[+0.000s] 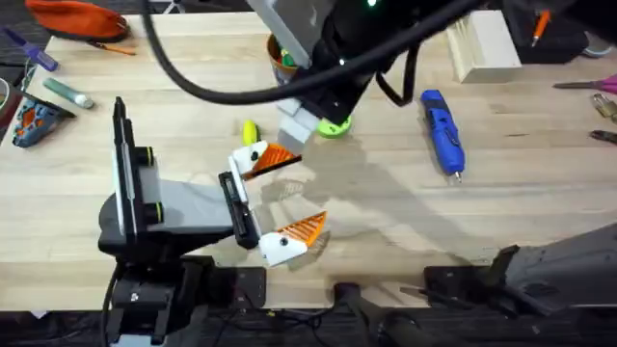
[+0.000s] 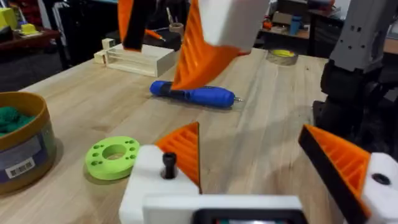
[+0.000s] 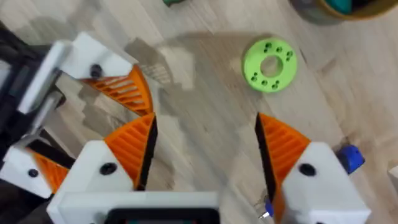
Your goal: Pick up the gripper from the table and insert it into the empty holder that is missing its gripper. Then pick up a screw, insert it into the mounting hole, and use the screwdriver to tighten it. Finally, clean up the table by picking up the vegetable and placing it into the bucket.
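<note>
My left gripper (image 1: 286, 198) lies open near the table's front. Both its white holders carry orange ribbed pads. The far holder (image 2: 149, 180) holds an orange pad (image 2: 183, 152), and a dark screw (image 2: 169, 165) stands up out of its mounting hole. My right gripper (image 3: 208, 149) hovers open and empty just above and behind that holder, with its pads (image 2: 199, 53) hanging over the table. The blue screwdriver (image 1: 442, 130) lies on the table to the right. The yellow vegetable (image 1: 250, 130) rests beyond the left gripper. The brown bucket (image 2: 22, 146) stands at the back, partly under the right arm.
A green holed disc (image 1: 335, 126) lies beside the right gripper. A wooden box (image 1: 485, 43) sits at the back right. Tools and an orange pouch (image 1: 77, 17) crowd the back left. Bare wood stretches in front of the screwdriver.
</note>
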{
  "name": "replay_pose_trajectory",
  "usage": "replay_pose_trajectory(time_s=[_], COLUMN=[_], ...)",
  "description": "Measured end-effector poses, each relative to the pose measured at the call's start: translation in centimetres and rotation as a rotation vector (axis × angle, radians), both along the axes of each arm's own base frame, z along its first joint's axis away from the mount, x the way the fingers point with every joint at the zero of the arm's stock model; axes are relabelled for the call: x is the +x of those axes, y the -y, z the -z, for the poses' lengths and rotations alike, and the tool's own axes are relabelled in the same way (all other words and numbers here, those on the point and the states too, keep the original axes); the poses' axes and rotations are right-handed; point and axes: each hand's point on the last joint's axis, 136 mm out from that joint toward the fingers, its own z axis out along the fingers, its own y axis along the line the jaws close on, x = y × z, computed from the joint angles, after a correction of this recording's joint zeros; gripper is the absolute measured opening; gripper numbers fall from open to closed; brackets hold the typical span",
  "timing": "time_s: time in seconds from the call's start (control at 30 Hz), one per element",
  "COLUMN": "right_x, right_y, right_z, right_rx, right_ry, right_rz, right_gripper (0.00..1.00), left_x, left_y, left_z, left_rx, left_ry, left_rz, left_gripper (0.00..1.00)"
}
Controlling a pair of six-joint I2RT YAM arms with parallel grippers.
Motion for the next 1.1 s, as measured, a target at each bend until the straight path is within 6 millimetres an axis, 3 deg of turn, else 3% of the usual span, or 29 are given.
replay_pose_trajectory(time_s=[0.23, 0.73, 0.9, 1.1], right_x=[0.7, 4.3, 5.2, 5.4], right_y=[2.4, 11.6, 13.1, 13.5], right_z=[1.9, 4.2, 4.2, 4.2], right_rx=[-0.014, -0.013, -0.010, -0.009], right_ry=[-0.035, -0.092, -0.093, -0.094], right_rz=[0.115, 0.520, 0.576, 0.593], right_gripper=[0.871, 0.872, 0.873, 0.873], left_x=[0.0, 0.0, 0.0, 0.0], left_y=[0.0, 0.0, 0.0, 0.0], left_z=[0.0, 0.0, 0.0, 0.0], left_rx=[0.000, 0.000, 0.000, 0.000], left_ry=[0.000, 0.000, 0.000, 0.000], left_rz=[0.000, 0.000, 0.000, 0.000], left_gripper=[0.987, 0.985, 0.985, 0.985])
